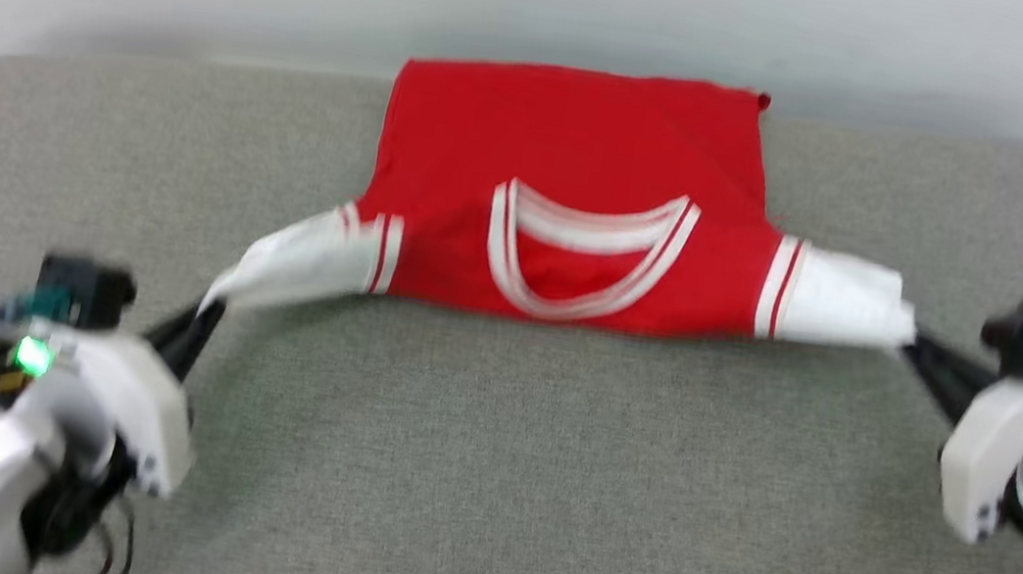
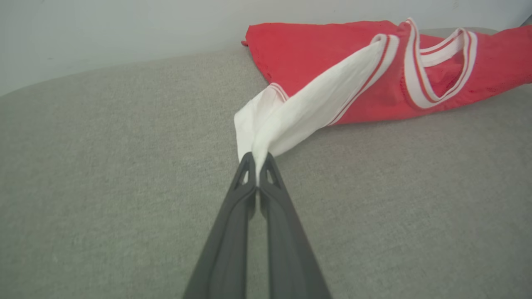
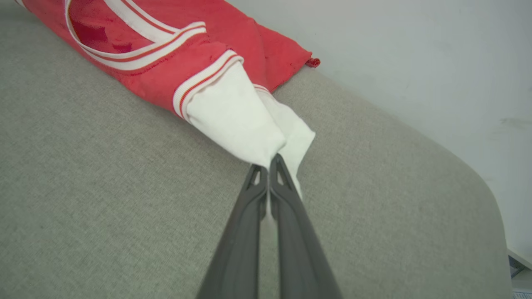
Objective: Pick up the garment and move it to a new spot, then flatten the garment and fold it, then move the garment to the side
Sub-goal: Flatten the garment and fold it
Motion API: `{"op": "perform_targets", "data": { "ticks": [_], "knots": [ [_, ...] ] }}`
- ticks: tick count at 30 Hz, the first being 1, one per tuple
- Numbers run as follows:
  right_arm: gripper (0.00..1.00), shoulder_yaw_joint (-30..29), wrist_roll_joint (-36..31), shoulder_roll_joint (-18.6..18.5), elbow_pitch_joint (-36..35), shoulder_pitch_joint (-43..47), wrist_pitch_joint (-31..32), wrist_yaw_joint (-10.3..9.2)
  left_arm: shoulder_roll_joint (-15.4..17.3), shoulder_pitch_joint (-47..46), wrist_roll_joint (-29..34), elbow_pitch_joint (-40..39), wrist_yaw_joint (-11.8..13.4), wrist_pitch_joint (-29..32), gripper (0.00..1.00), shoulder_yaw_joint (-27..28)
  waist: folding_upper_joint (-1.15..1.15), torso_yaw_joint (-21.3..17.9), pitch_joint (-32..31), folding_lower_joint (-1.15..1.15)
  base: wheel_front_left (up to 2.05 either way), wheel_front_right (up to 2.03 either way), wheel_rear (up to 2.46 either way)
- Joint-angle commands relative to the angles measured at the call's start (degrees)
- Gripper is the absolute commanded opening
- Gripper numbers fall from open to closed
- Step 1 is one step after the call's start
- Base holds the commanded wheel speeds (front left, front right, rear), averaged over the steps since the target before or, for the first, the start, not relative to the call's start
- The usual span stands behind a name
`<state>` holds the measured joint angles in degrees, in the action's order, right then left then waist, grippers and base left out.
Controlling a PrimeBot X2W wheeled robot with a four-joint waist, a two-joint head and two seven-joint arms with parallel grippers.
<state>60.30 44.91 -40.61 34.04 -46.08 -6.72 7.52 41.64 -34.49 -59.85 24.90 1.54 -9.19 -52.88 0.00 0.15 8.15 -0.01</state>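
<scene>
Currently left gripper (image 1: 210,312) and right gripper (image 1: 911,345) each pinch a white sleeve tip of the red jersey (image 1: 580,138), lying far-centre on the grey cushion (image 1: 486,481). Recommended: pull outward evenly to flatten, holding fabric low.

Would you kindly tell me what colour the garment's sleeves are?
The sleeves are white, edged with red-and-white striped trim; the right wrist view shows this best.
</scene>
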Motion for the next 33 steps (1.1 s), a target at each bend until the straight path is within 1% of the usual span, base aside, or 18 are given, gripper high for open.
{"op": "perform_targets", "data": {
  "ticks": [1, 5, 7, 11, 14, 18, 22, 25, 28, 29, 30, 33],
  "knots": [
    [0.0, -0.04, 0.32, -0.66, -0.57, 2.48, -0.18, -0.06, 0.74, 2.41, -0.79, -1.12, 0.75, 0.02, 0.0, -0.04, 0.0, -0.46, -1.64, 0.01, 0.0, 0.0, 0.0],
    [0.0, -1.93, 1.09, -2.77, -3.4, 9.59, 0.15, -0.06, 4.61, 11.25, -3.53, -6.13, 4.27, -1.08, 0.0, 0.04, 0.0, -0.82, -3.64, 0.01, 0.0, 0.0, 0.0],
    [0.0, -2.72, 0.83, -3.59, -4.6, 13.43, 0.67, -0.06, 5.89, 15.5, -4.95, -7.99, 6.0, -1.3, 0.0, -0.25, 0.0, -0.9, -4.73, 0.01, 0.0, 0.0, 0.0],
    [0.0, -5.6, 0.94, -5.17, -6.95, 20.87, 1.39, -0.06, 7.69, 22.25, -8.01, -11.56, 8.44, -1.8, 0.0, -0.43, 0.0, -0.8, -6.78, 0.01, 0.0, 0.0, 0.0],
    [0.0, -8.06, 1.22, -6.33, -8.96, 27.16, 2.16, -0.06, 8.23, 26.47, -9.66, -14.14, 9.98, -2.23, 0.0, -0.78, 0.0, -0.37, -8.2, 0.01, 0.0, 0.0, 0.0],
    [0.0, -12.48, 0.79, -8.18, -12.08, 33.94, 3.8, -0.07, 10.0, 31.54, -11.34, -17.59, 12.41, -3.23, 0.0, -0.49, 0.0, -0.39, -9.05, 0.01, 0.0, 0.0, 0.0],
    [0.0, -16.41, -1.61, -8.8, -15.37, 40.32, 5.62, -0.07, 11.49, 35.52, -12.49, -20.65, 14.52, -3.98, 0.0, -0.33, 0.0, -0.29, -9.21, 0.01, 0.0, 0.0, 0.0],
    [0.0, -19.72, -2.98, -7.48, -17.49, 44.24, 7.78, -0.07, 11.51, 36.63, -12.59, -22.28, 15.78, -4.53, 0.0, 0.11, 0.0, -0.16, -9.0, 0.01, 0.0, 0.0, 0.0],
    [0.0, -22.99, -5.27, -5.99, -18.97, 46.19, 10.05, -0.07, 10.78, 36.03, -11.48, -23.35, 16.27, -4.75, 0.0, 0.09, 0.0, 0.0, -8.63, 0.01, 0.0, 0.0, 0.0],
    [0.36, -24.34, -5.9, -5.34, -19.45, 46.41, 10.8, -0.07, 10.57, 35.63, -11.21, -23.74, 16.4, -4.77, 0.0, 0.16, 0.0, 0.03, -8.49, 0.01, 0.0, 0.0, 0.0],
    [1.0, -25.54, -6.54, -5.03, -20.2, 46.67, 11.53, -0.07, 10.5, 35.14, -10.77, -23.99, 16.61, -4.9, 0.0, 0.36, 0.0, 0.1, -8.24, 0.01, 0.0, 0.0, 0.0],
    [1.0, -29.8, -8.28, -5.03, -23.09, 45.37, 13.13, -0.06, 10.06, 34.02, -9.73, -24.69, 16.9, -5.09, 0.0, 0.62, 0.0, 0.2, -7.12, 0.01, 0.0, 0.0, 0.0]
  ]
}}
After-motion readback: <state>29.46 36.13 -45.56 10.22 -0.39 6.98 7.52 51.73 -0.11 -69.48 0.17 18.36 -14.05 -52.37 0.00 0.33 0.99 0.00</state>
